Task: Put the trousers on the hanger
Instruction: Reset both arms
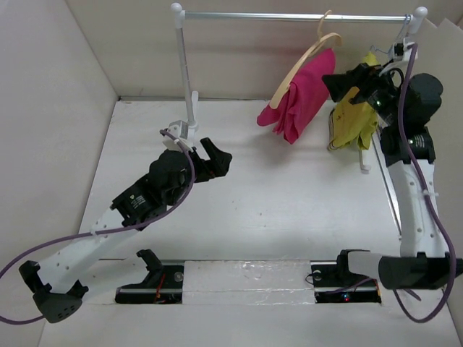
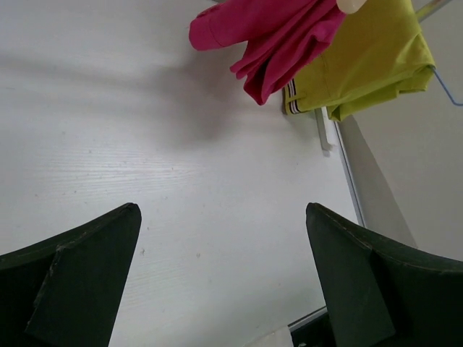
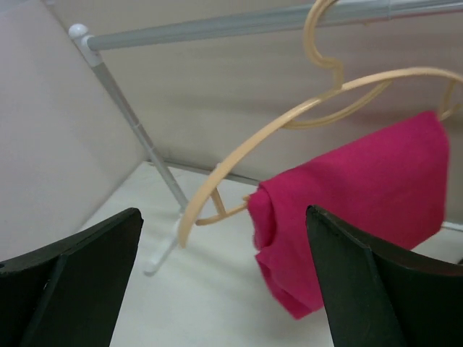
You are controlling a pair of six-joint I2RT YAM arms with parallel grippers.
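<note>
The magenta-pink trousers [image 1: 302,97] hang folded over the lower bar of the tan wooden hanger [image 1: 300,69], whose hook rests on the grey rail [image 1: 289,16]. They also show in the right wrist view [image 3: 362,210] with the hanger [image 3: 239,159], and in the left wrist view [image 2: 268,36]. My right gripper [image 1: 338,85] is open and empty just right of the trousers, apart from them. My left gripper [image 1: 217,160] is open and empty over the table's middle left, far from the trousers.
A mustard-yellow garment [image 1: 354,116] hangs right of the trousers, on a thin blue-grey wire hanger [image 2: 445,83]. The rail's white left post [image 1: 187,65] stands on the table near my left gripper. Beige walls enclose the table at left and back.
</note>
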